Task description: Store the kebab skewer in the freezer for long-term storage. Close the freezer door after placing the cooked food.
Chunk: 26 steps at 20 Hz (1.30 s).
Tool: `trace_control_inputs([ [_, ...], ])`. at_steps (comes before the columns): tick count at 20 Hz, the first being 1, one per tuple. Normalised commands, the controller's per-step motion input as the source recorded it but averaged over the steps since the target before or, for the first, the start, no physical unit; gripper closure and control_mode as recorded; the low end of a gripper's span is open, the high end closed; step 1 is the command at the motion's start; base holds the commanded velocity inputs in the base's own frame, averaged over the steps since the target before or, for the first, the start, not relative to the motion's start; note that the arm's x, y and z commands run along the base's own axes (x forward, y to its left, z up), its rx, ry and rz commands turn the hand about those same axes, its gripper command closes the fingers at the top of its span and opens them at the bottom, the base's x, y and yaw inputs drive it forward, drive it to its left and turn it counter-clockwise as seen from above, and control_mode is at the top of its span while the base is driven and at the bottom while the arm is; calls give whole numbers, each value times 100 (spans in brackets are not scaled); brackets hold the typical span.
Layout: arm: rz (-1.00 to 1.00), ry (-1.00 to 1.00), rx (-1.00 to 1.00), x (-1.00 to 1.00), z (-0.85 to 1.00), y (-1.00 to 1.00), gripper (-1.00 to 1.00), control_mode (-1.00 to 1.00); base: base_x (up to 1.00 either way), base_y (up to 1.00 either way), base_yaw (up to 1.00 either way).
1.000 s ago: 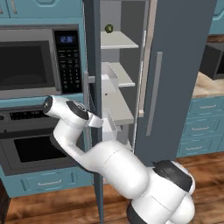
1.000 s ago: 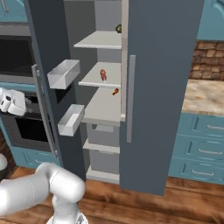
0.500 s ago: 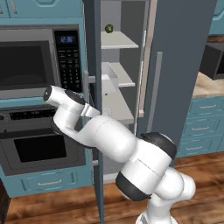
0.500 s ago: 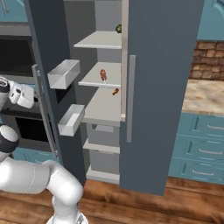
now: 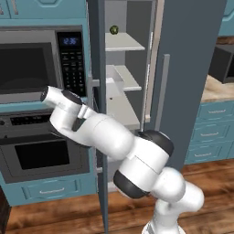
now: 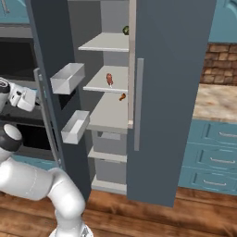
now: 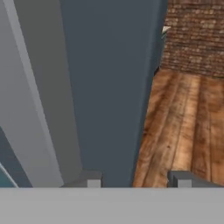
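The freezer (image 6: 109, 115) stands open, its pale grey shelves in sight. On the middle shelf lies the kebab skewer (image 6: 109, 79), small and reddish; a small orange-brown bit (image 6: 122, 97) rests on the wider shelf below. The freezer door (image 6: 51, 37) is swung out, white bins (image 6: 67, 77) on its inner side; in the left base view I see its edge (image 5: 97, 68). My gripper (image 7: 136, 179) is open, nothing between its fingertips (image 7: 94, 179). It sits at the door's outer side, close to the dark grey-blue face and the grey handle (image 7: 26, 87). The white hand (image 6: 23, 97) is left of the door.
A small round green item (image 6: 125, 30) sits on the top shelf. The matching right door (image 6: 171, 92) is closed. A black microwave (image 5: 36, 64) and oven (image 5: 41, 155) are left of the freezer door, behind my arm. Counter (image 6: 217, 102) and teal drawers stand right; wood floor below.
My arm has moved, its elbow swinging up and away from the base. The hand has edged nearer the door's outer face. Door and skewer have not moved.
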Motion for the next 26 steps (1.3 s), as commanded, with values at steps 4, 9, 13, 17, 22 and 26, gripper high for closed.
trace_control_inputs([
  [4, 0, -12, 0, 0, 0, 33, -100, -100, 0, 0, 0],
  [9, 0, -22, 0, -8, 15, 22, -100, -100, 0, 0, 0],
  [13, 0, -12, -1, 6, 7, 9, -100, -100, 0, 0, 0],
  [17, 0, -3, -3, 33, 0, 6, -100, -100, 0, 0, 0],
  [22, 0, 1, -3, 50, 0, 12, -100, -100, 0, 0, 0],
  [26, 0, 11, -3, 51, 0, 14, -100, -100, 0, 0, 0],
])
